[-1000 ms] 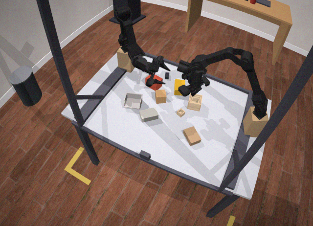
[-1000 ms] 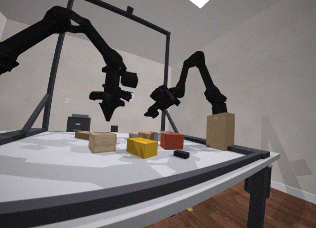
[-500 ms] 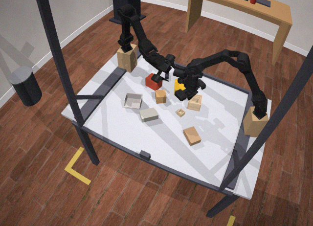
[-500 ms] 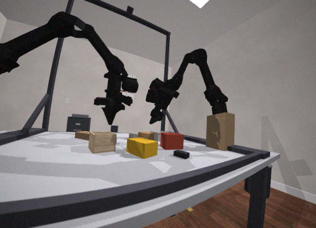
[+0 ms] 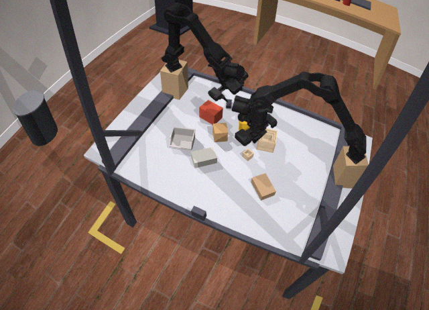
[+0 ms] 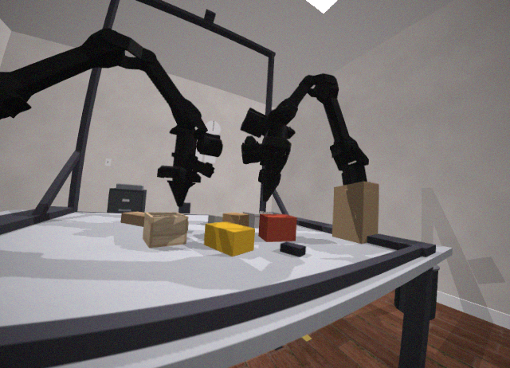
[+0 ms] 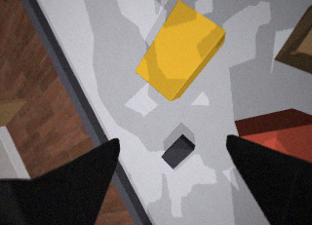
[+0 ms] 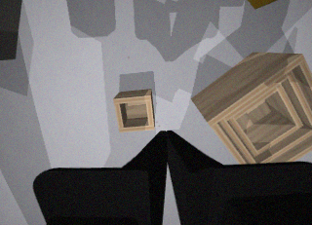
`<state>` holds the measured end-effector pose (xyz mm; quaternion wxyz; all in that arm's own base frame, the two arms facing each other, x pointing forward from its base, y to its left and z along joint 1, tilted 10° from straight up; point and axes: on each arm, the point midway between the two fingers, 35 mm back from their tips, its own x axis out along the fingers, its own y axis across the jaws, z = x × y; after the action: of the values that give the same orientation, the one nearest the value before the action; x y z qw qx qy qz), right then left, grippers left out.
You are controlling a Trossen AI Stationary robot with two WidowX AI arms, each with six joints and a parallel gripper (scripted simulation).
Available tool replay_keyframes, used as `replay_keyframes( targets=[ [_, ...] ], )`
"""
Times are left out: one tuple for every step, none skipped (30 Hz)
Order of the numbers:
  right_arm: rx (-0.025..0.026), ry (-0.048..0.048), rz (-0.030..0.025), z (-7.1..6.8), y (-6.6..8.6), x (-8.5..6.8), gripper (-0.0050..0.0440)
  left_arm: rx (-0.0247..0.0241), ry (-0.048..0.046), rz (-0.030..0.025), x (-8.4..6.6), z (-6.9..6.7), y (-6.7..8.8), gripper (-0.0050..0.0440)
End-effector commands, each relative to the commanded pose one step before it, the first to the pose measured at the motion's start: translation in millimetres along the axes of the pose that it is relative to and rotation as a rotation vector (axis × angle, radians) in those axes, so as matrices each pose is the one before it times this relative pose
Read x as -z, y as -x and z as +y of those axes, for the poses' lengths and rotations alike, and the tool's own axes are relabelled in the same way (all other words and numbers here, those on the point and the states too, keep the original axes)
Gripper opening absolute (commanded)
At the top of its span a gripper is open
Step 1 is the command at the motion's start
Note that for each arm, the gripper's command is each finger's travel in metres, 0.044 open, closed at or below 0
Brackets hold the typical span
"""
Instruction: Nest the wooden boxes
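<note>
A wooden box with smaller boxes nested in it (image 5: 267,140) stands open side up on the table; it also shows in the right wrist view (image 8: 258,113) and in the exterior view (image 6: 164,229). A very small open wooden box (image 5: 247,154) (image 8: 134,110) sits apart beside it, open side up. My right gripper (image 5: 241,137) is shut on nothing and hangs above the table between these two (image 8: 166,133). My left gripper (image 5: 221,96) is open and empty, high above a small black block (image 7: 177,151) between the yellow block (image 7: 181,49) and the red block (image 7: 278,132).
A pale open tray-like box (image 5: 182,137), a grey closed block (image 5: 203,157), a tan cube (image 5: 220,131) and a flat tan block (image 5: 263,186) lie on the table. The red block (image 5: 210,111) and yellow block (image 5: 243,125) sit near the back. Tan pedestals (image 5: 174,78) (image 5: 348,171) carry the arms.
</note>
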<state>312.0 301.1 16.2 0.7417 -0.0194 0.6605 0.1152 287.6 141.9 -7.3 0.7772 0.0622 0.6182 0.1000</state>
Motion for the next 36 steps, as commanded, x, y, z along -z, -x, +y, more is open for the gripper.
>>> replay_keyframes(
  targets=[
    [-0.00981, 0.02582, -0.01883, 12.62, -0.26, -4.33, -0.0050, 0.10146, -0.02446, 0.03525, 4.07, 12.72, 12.41, 0.0400],
    [0.00000, 0.00000, 0.00000, 0.00, 0.00, 0.00, -0.0050, 0.00000, 0.00000, 0.00000, 0.00, 0.00, 0.00, 0.0400],
    [0.00000, 0.00000, 0.00000, 0.00, 0.00, 0.00, -0.0050, 0.00000, 0.00000, 0.00000, 0.00, 0.00, 0.00, 0.0400],
    [-0.00013, 0.00377, 0.00153, 1.73, -1.07, 0.60, -0.0050, 0.03637, -0.00318, 0.03343, 8.51, -1.59, 1.85, 0.0400],
    [0.00012, 0.00727, -0.00192, 3.19, -1.92, 0.17, -0.0050, 0.03994, -0.00360, 0.00657, 4.13, 2.46, 3.38, 0.0400],
    [-0.00022, 0.00563, -0.00007, 2.49, -1.50, 0.42, -0.0050, 0.03041, -0.00215, 0.00184, 2.88, 1.84, 2.94, 0.0400],
    [-0.00086, 0.00416, 0.00039, 1.95, -1.11, 0.38, -0.0050, 0.02670, -0.00071, 0.00691, 3.55, 0.32, 2.38, 0.0400],
    [-0.00038, 0.00403, 0.00009, 1.82, -1.08, 0.33, -0.0050, 0.02616, -0.00022, 0.00578, 3.41, 0.13, 2.45, 0.0400],
    [-0.00004, 0.00360, -0.00011, 1.61, -0.98, 0.28, -0.0050, 0.02553, 0.00048, 0.00670, 3.56, -0.38, 2.36, 0.0400],
    [0.00003, 0.00358, -0.00016, 1.61, -0.99, 0.27, -0.0050, 0.02409, 0.00048, 0.00325, 2.96, -0.14, 2.48, 0.0400],
    [-0.00003, 0.00314, -0.00004, 1.42, -0.87, 0.26, -0.0050, 0.01996, 0.00039, 0.00046, 2.18, 0.03, 2.26, 0.0400],
    [-0.00008, 0.00241, 0.00022, 1.09, -0.67, 0.25, -0.0050, 0.01535, 0.00044, -0.00008, 1.65, -0.04, 1.79, 0.0400],
    [-0.00008, 0.00174, 0.00035, 0.79, -0.49, 0.22, -0.0050, 0.01110, 0.00039, -0.00030, 1.18, -0.06, 1.33, 0.0400],
    [-0.00005, 0.00114, 0.00036, 0.52, -0.32, 0.17, -0.0050, 0.00735, 0.00029, -0.00031, 0.77, -0.06, 0.89, 0.0400],
    [-0.00005, 0.00065, 0.00029, 0.30, -0.19, 0.12, -0.0050, 0.00424, 0.00018, -0.00022, 0.44, -0.04, 0.52, 0.0400],
    [-0.00008, 0.00029, 0.00022, 0.14, -0.08, 0.07, -0.0050, 0.00191, 0.00008, -0.00011, 0.20, -0.02, 0.24, 0.0400],
    [-0.00005, -0.00022, 0.00013, -0.07, -0.02, -0.04, -0.0050, 0.00051, 0.00002, -0.00003, 0.05, -0.01, 0.06, 0.0400],
    [0.00018, -0.00166, -0.00011, -0.64, 0.02, -0.40, -0.0050, 0.00006, 0.00000, 0.00000, 0.01, 0.00, 0.01, 0.0400],
    [0.00000, 0.00000, 0.00000, 0.00, 0.00, 0.00, -0.0050, 0.00000, 0.00000, 0.00000, 0.00, 0.00, 0.00, 0.0400],
    [0.00000, 0.00000, 0.00000, 0.00, 0.00, 0.00, -0.0050, 0.00000, 0.00000, 0.00000, 0.00, 0.00, 0.00, 0.0400],
    [0.00358, -0.00171, 0.00875, -2.22, -2.95, 2.64, -0.0050, 0.00212, 0.00256, 0.00950, 2.57, -1.92, -2.40, 0.0400],
    [-0.00012, 0.00008, -0.00019, 0.04, -2.13, -0.21, -0.0050, 0.00000, 0.00000, 0.00000, 0.00, 0.00, 0.00, 0.0400],
    [0.00000, 0.00012, 0.00000, 0.01, -3.55, -0.26, -0.0050, 0.00000, 0.00000, 0.00000, 0.00, 0.00, 0.00, 0.0400],
    [0.00001, 0.00011, 0.00001, -0.02, -4.97, -0.32, -0.0050, 0.00000, 0.00000, 0.00000, 0.00, 0.00, 0.00, 0.0400],
    [0.00036, -0.00009, 0.00051, -0.25, -6.51, -0.19, -0.0050, 0.00000, 0.00000, 0.00000, 0.00, 0.00, 0.00, 0.0400],
    [0.00204, -0.00028, 0.00318, -0.95, -7.15, 0.87, -0.0050, 0.00000, 0.00000, 0.00000, 0.00, 0.00, 0.00, 0.0400],
    [0.00159, -0.00028, 0.00248, -0.77, -5.55, 0.73, -0.0050, 0.00000, 0.00000, 0.00000, 0.00, 0.00, 0.00, 0.0400],
    [0.00099, -0.00024, 0.00154, -0.52, -3.90, 0.47, -0.0050, 0.00000, 0.00000, 0.00000, 0.00, 0.00, 0.00, 0.0400],
    [-0.00116, -0.00010, -0.00187, 0.35, -1.68, -0.74, -0.0050, 0.00000, 0.00000, 0.00000, 0.00, 0.00, 0.00, 0.0400],
    [-0.00246, 0.00003, -0.00393, 0.91, 0.21, -1.47, -0.0050, 0.00000, 0.00000, 0.00000, 0.00, 0.00, 0.00, 0.0400],
    [-0.00119, 0.00005, -0.00190, 0.46, 0.45, -0.71, -0.0050, 0.00000, 0.00000, 0.00000, 0.00, 0.00, 0.00, 0.0400],
    [0.00000, 0.00000, 0.00000, 0.00, 0.00, 0.00, -0.0050, 0.00000, 0.00000, 0.00000, 0.00, 0.00, 0.00, 0.0400],
    [-0.00090, 0.00107, -0.00266, 0.74, 0.29, -0.82, -0.0050, 0.00000, 0.00000, 0.00000, 0.00, 0.00, 0.00, 0.0400],
    [-0.00108, 0.00108, -0.00184, 0.49, -0.25, -0.77, -0.0050, 0.00000, 0.00000, 0.00000, 0.00, 0.00, 0.00, 0.0400],
    [-0.00058, 0.00106, -0.00105, 0.34, -0.89, -0.54, -0.0050, 0.00000, 0.00000, 0.00000, 0.00, 0.00, 0.00, 0.0400],
    [0.00000, 0.00000, 0.00000, 0.00, 0.00, 0.00, -0.0050, 0.00000, 0.00000, 0.00000, 0.00, 0.00, 0.00, 0.0400]
  ],
)
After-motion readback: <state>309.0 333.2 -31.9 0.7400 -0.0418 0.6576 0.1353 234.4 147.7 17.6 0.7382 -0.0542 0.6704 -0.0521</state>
